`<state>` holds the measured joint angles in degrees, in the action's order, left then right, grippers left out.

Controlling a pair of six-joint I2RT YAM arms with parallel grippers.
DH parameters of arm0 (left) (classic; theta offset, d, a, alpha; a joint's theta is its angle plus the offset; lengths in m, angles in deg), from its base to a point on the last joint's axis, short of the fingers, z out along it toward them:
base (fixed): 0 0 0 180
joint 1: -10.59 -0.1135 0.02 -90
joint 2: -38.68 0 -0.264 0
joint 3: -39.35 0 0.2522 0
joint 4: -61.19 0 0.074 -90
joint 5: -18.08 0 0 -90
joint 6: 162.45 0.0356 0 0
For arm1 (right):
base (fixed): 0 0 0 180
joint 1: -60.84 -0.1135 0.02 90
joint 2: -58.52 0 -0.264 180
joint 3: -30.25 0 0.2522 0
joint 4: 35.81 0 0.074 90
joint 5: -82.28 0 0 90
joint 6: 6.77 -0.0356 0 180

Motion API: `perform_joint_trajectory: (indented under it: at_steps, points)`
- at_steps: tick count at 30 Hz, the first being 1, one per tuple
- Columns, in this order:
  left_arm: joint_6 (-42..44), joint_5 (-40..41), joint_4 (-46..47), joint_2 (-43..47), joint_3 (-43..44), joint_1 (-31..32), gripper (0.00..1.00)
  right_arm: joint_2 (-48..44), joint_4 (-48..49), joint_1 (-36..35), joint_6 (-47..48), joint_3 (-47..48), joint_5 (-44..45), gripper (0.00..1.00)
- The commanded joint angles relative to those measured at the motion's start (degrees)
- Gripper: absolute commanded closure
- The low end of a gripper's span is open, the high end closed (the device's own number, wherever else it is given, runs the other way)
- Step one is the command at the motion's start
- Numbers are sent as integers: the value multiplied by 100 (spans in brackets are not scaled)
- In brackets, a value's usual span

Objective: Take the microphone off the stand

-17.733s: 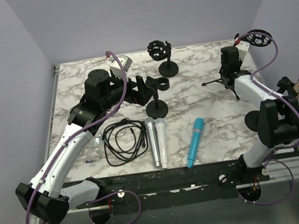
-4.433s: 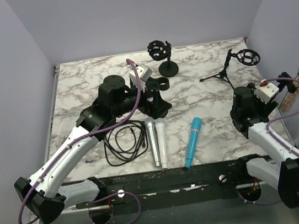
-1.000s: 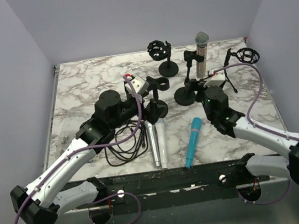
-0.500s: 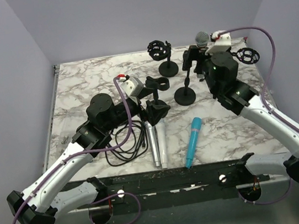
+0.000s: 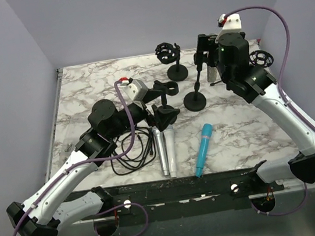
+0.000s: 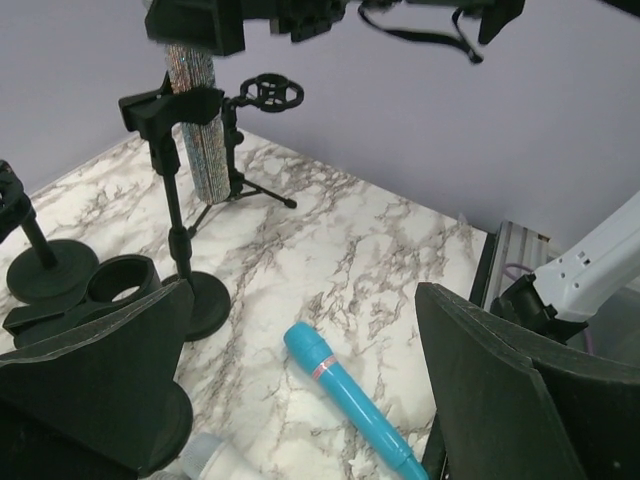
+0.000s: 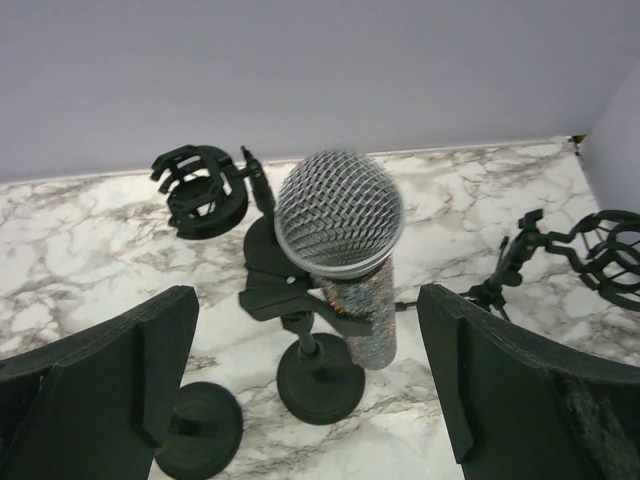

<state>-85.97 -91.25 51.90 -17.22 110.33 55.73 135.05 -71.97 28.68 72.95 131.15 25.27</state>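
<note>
The microphone [image 7: 338, 212], with a silver mesh head and a glittery body, stands upright in the clip of a black stand [image 7: 318, 378] at the back right of the table. My right gripper [image 7: 308, 360] hovers open above it, a finger on each side, touching nothing. From the top view this gripper [image 5: 210, 52] hides the head, so only the microphone body [image 5: 211, 73] and the stand base [image 5: 195, 100] show. My left gripper [image 5: 158, 111] is open and empty at mid-table, high over the marble. In the left wrist view the microphone [image 6: 195, 130] is far at the upper left.
A teal microphone [image 5: 204, 148] lies between the left gripper [image 6: 305, 340] fingers' line of sight. Two silver microphones [image 5: 165, 149] and a coiled cable [image 5: 129, 148] lie near the front. An empty ring stand [image 5: 165, 88], a shock-mount stand [image 5: 167, 55] and a tripod mount [image 5: 260, 58] stand around.
My right arm has risen from in front of the stand and swung back, so its open gripper now sits over the microphone's head. The left arm has shifted only slightly.
</note>
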Motion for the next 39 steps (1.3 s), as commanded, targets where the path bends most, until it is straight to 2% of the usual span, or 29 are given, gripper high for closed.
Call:
perform_joint_trajectory:
  at_steps: [1,8,14,18,24,29,34,39]
  points:
    - [56,432,-146,-419,371,29,3,213,-371,393,260,351,-69,0]
    - [657,864,107,-1087,935,21,3,493,-149,650,486,540,-900,0]
    - [1304,323,-138,-1795,1623,-74,3,670,112,661,718,510,-955,0]
    - [1579,-118,111,-2147,1769,-212,3,667,301,659,893,368,-955,0]
    - [1398,-979,116,-2740,2241,-655,4,645,656,661,1200,102,-851,15]
    - [1508,-1443,165,-3315,2699,-806,4,637,864,659,1377,-70,-912,35]
    - [1620,-2025,-141,-4051,3514,-956,4,535,1046,662,1456,-275,-1001,59]
    - [1821,-2669,-122,-4730,4156,-1113,3,462,1095,663,1451,-349,-1060,71]
